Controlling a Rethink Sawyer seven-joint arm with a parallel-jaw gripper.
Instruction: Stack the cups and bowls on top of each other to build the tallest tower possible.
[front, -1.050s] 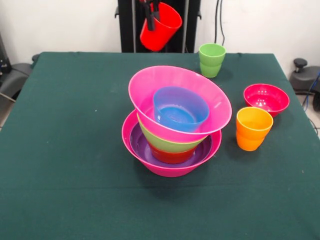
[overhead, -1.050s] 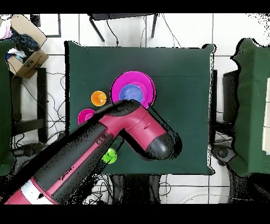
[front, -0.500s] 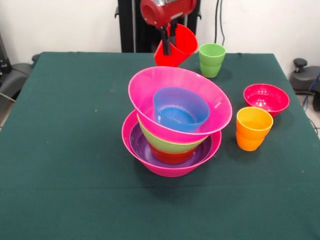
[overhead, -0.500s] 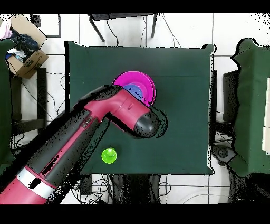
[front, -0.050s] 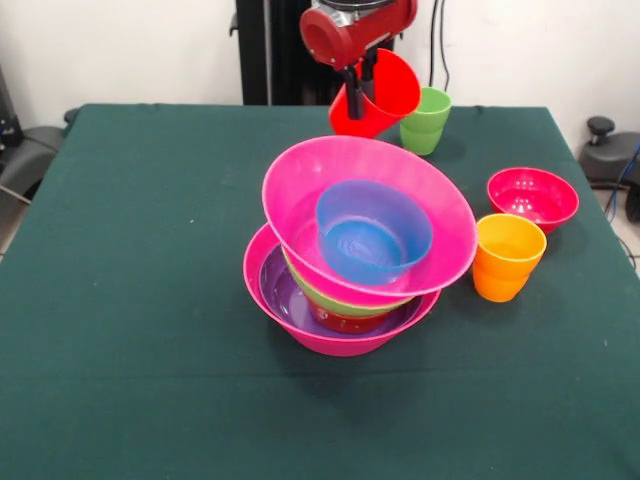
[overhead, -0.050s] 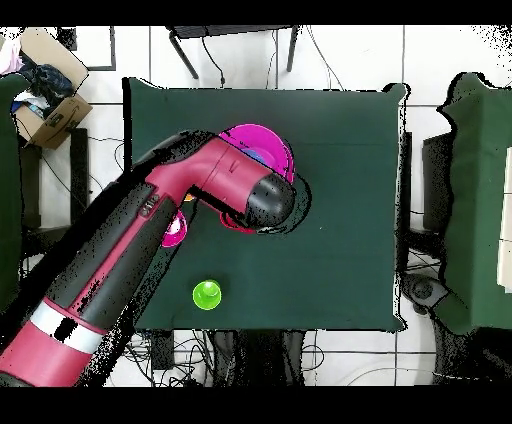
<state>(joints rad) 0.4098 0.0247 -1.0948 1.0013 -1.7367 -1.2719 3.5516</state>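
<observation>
My gripper (front, -0.050s: 360, 84) hangs above the table behind the tower, shut on the rim of the tilted red cup (front, -0.050s: 380, 98). The tower's base is a large hot-pink bowl (front, -0.050s: 262, 275) holding a purple bowl (front, -0.050s: 285, 290), an orange-red bowl (front, -0.050s: 345, 323) and a lime green bowl (front, -0.050s: 345, 300). On top, a second pink bowl (front, -0.050s: 300, 200) leans to the right with a blue bowl (front, -0.050s: 373, 230) inside. A green cup (front, -0.050s: 427, 120), a crimson bowl (front, -0.050s: 532, 198) and an orange cup (front, -0.050s: 508, 257) stand loose on the right. In the overhead view the arm (overhead, -0.050s: 40, 367) hides the gripper and most of the tower (overhead, -0.050s: 262, 138).
The green table cloth (front, -0.050s: 130, 250) ends at edges on all sides. In the overhead view a cardboard box (overhead, -0.050s: 45, 85) sits on the floor at the upper left, and the green cup (overhead, -0.050s: 207, 294) stands near the table's lower edge.
The gripper has carried the red cup to the right and closer to the tower. The top pink bowl with the blue bowl has slid right and leans more.
</observation>
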